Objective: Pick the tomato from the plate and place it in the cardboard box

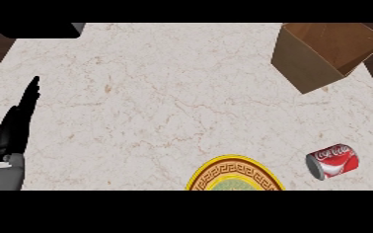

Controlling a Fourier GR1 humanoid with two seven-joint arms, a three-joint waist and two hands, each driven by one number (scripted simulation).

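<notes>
A round plate with a yellow rim and a dark patterned band lies at the lower middle of the counter, cut off by the view's bottom edge. No tomato shows on the part of the plate that is visible. The open cardboard box stands tilted at the upper right. My left hand rests at the left edge, open with its fingers pointing up. My right hand is out of view.
A red cola can lies on its side to the right of the plate. A dark object sits at the upper left corner. The pale marble counter spreads between the plate and the box.
</notes>
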